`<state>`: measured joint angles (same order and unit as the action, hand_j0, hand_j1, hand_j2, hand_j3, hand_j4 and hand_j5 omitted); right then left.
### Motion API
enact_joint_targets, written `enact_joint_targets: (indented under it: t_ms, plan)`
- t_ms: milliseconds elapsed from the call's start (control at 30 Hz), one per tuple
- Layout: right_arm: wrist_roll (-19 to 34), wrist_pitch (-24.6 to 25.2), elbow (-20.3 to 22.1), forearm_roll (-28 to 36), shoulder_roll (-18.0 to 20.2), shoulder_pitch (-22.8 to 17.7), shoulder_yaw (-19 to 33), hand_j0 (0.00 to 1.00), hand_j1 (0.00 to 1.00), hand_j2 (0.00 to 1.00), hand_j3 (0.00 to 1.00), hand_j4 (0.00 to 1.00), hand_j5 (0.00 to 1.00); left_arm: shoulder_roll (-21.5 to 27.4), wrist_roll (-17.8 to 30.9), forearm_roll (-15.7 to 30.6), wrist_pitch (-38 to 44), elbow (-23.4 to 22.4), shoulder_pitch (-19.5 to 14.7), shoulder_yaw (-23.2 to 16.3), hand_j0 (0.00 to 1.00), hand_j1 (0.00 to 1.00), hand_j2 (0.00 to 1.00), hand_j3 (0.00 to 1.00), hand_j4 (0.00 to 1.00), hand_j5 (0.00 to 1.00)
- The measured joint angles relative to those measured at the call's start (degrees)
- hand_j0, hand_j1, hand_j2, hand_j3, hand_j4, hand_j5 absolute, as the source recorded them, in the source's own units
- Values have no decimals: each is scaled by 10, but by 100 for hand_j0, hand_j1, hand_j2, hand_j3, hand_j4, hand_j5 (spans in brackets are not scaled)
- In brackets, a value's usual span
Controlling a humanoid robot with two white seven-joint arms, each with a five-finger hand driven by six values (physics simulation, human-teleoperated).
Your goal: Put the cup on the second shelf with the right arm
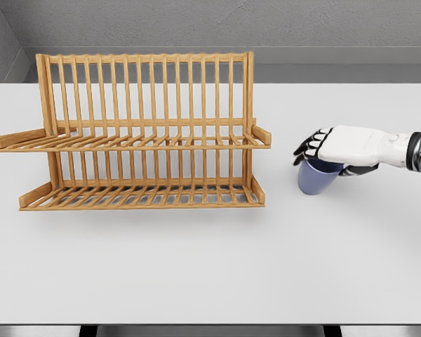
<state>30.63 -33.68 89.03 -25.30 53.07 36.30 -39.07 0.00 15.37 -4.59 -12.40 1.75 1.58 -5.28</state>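
A blue-grey cup (316, 179) stands on the white table to the right of a wooden two-tier rack (137, 133). My right hand (321, 154) reaches in from the right edge and covers the cup's top, fingers curled around its rim. The cup's base appears to touch the table. The rack's upper shelf (133, 142) and lower shelf (140, 196) are both bare slats. The left arm does not show in this view.
The white table (210, 267) spreads wide in front of the rack and cup. A grey wall runs along the back edge. A gap of table lies between the rack's right end and the cup.
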Motion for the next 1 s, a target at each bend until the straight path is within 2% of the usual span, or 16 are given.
enact_joint_targets:
  t_ms: [67, 600, 633, 667, 1000]
  plan:
    - [0, 0, 1, 0, 0, 1, 0, 65, 65, 65, 65, 65, 65, 0, 0, 0, 0, 0, 0, 0, 100, 100, 100, 100, 100, 100]
    - [2, -1, 5, 0, 3, 18, 7, 64, 64, 64, 64, 64, 64, 0, 0, 0, 0, 0, 0, 0, 100, 100, 100, 100, 100, 100]
    - [2, -1, 5, 0, 3, 19, 7, 60, 60, 60, 60, 60, 60, 0, 0, 0, 0, 0, 0, 0, 100, 100, 100, 100, 100, 100]
    - [2, -1, 5, 0, 3, 19, 7, 60, 60, 60, 60, 60, 60, 0, 0, 0, 0, 0, 0, 0, 100, 100, 100, 100, 100, 100]
    - [2, 0, 5, 0, 7, 51, 16, 60, 60, 60, 60, 60, 60, 0, 0, 0, 0, 0, 0, 0, 100, 100, 100, 100, 100, 100]
